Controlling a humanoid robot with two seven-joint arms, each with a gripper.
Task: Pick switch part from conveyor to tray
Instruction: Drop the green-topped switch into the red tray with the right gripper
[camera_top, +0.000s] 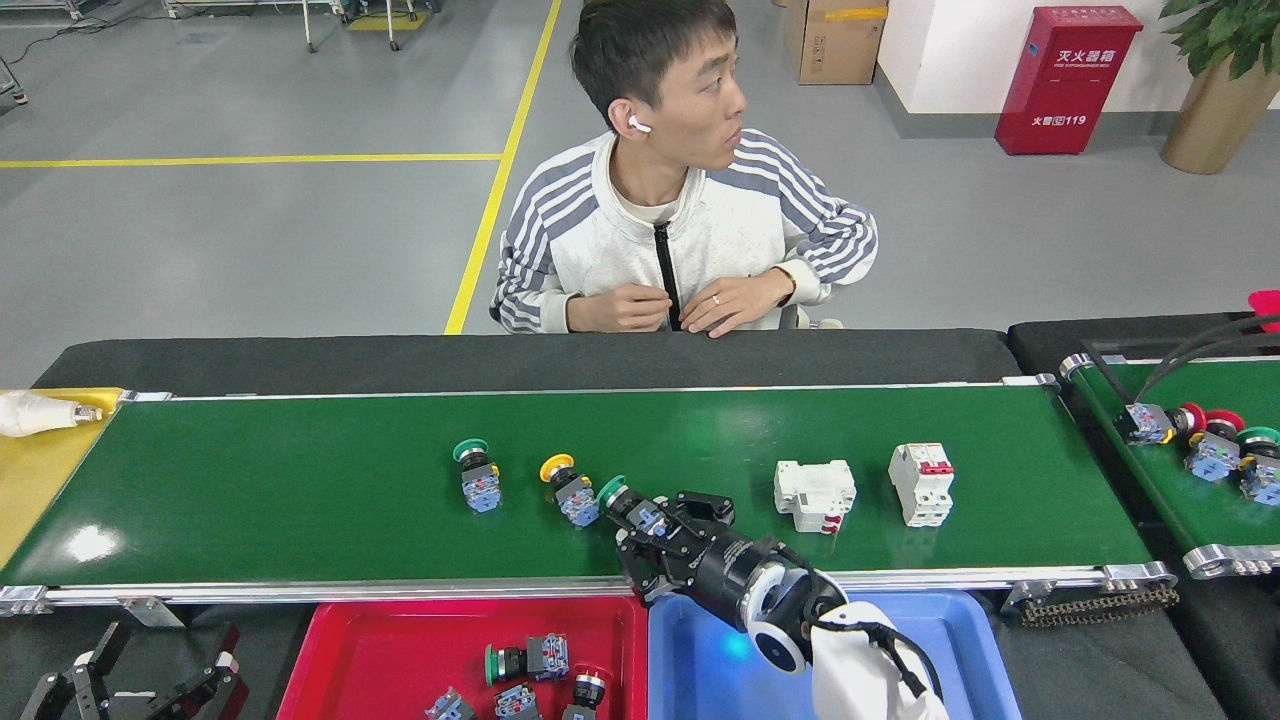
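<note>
The conveyor (300, 500) carries three switch parts in a row: a green-capped one (476, 478), a yellow-capped one (568, 490) and another green-capped one (630, 505). My right gripper (655, 532) reaches over the near rail and is shut on the blue-grey body of that last switch part, which still rests on the belt. Its black fingers (705, 502) flank the part. Below the rail sit a red tray (380, 650) holding several switch parts and a blue tray (700, 670). My left gripper (160, 668) hangs open at the bottom left, below the belt.
Two white circuit breakers (815, 493) (922, 483) stand on the belt right of my gripper. A second green belt (1200, 480) at the right carries more switch parts. A person (680, 240) sits behind the conveyor, hands at chest. A white bulb (40, 412) lies at far left.
</note>
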